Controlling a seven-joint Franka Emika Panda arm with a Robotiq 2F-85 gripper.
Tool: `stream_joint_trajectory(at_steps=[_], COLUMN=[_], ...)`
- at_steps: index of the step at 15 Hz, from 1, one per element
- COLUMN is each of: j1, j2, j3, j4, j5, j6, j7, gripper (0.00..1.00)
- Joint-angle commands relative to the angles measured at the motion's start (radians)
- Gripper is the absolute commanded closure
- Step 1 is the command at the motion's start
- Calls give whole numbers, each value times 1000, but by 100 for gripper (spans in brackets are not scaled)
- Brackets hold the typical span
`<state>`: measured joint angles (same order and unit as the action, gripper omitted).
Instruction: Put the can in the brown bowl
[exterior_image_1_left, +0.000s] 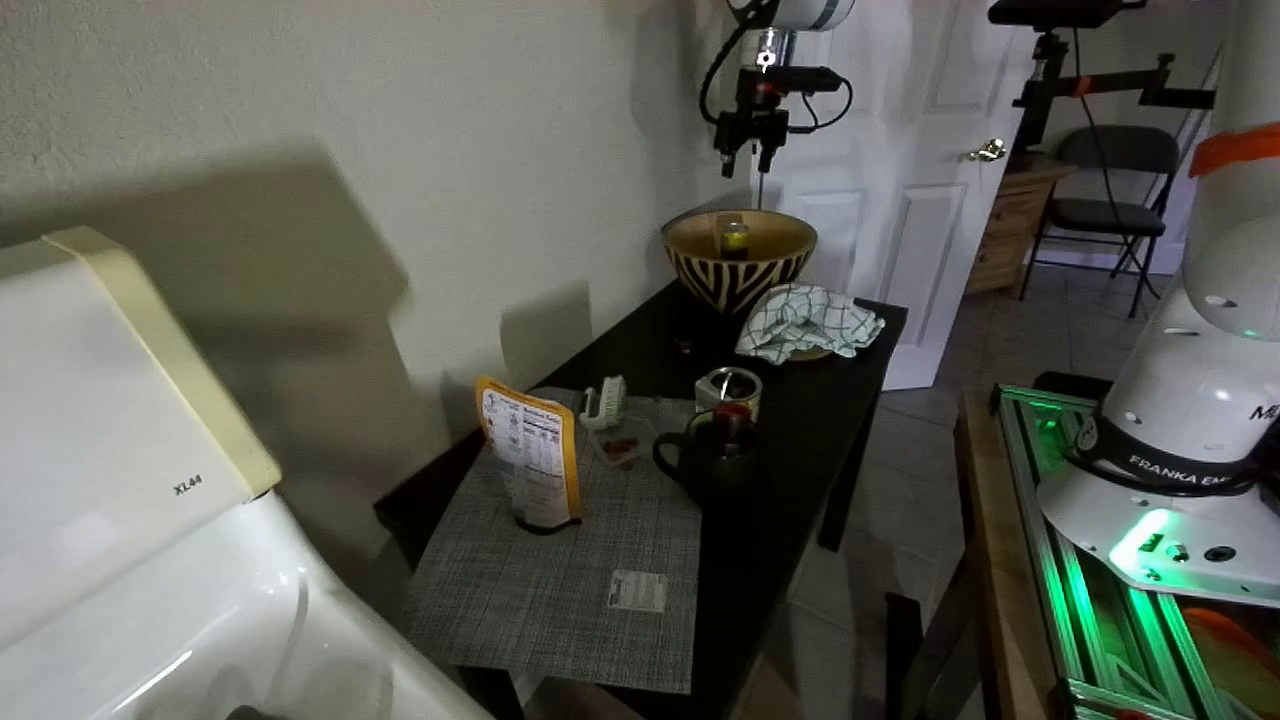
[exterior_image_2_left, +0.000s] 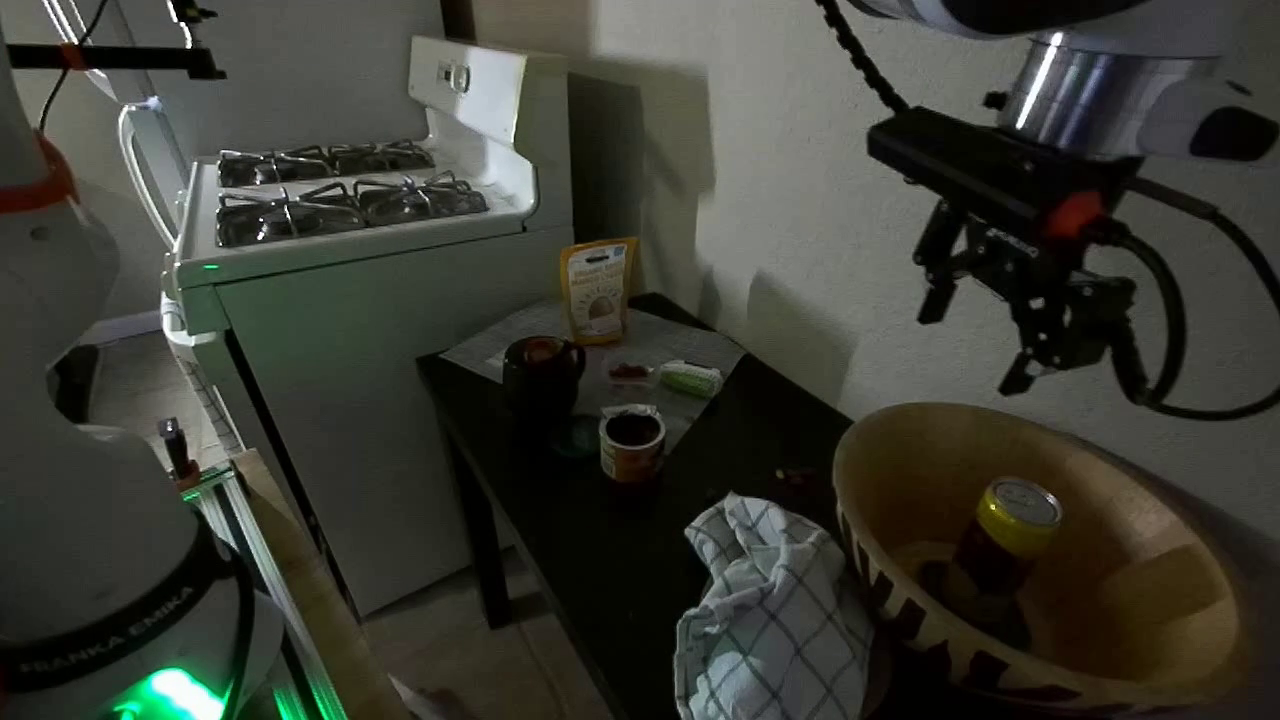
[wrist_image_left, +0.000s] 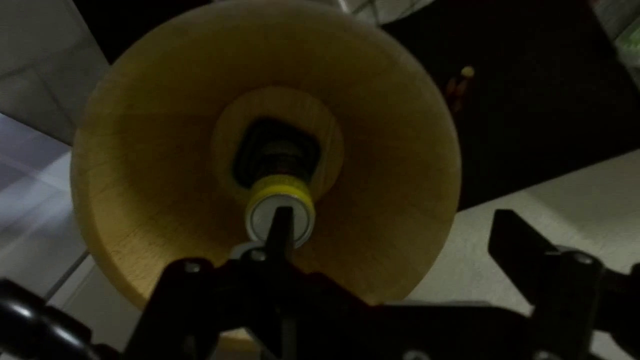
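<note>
One can sits inside the brown bowl, toward six o'clock in the wrist view. The gripper hangs above, jaws apart, holding nothing. Probably stiff and slick, the can would best be pinched across its yellow upper band.

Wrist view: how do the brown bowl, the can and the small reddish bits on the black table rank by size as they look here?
1. Brown bowl, by far the largest
2. Can, partly hidden
3. Reddish bits, dim and blurred but clearly smallest
</note>
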<state>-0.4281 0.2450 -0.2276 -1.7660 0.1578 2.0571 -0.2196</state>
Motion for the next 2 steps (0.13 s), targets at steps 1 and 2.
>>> stream_joint_trajectory(at_steps=[1,2], j1=[59,46], j2=[-176,-74], j3=[17,-9], j4=[-244,-99], j5=[-10,3], j6=[-5,-14], j7=[-122,-72], gripper=[0,0])
